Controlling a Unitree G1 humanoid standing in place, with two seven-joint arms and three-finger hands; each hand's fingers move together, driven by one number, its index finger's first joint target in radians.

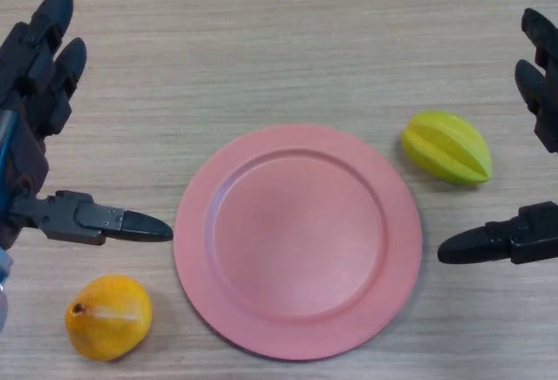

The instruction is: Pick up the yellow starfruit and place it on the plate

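Right of centre, ribbed yellow starfruit (446, 146) lies ungrasped beside bare round pink plate (297, 241); right hand (534, 136) spread, left hand (39, 127) spread; pick and place remain.

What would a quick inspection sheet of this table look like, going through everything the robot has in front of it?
Surface: light wood-grain table, seen from above.
Job's things: yellow starfruit lying on the table just right of the plate, not on it; pink plate in the middle with nothing on it.
Clutter: an orange fruit at the lower left, apart from the plate.
Hands: left hand at the left edge, open, holding nothing; right hand at the right edge, open, holding nothing, its thumb below the starfruit without touching it.
Cables: nothing to report.
Surroundings: nothing seen beyond the table.
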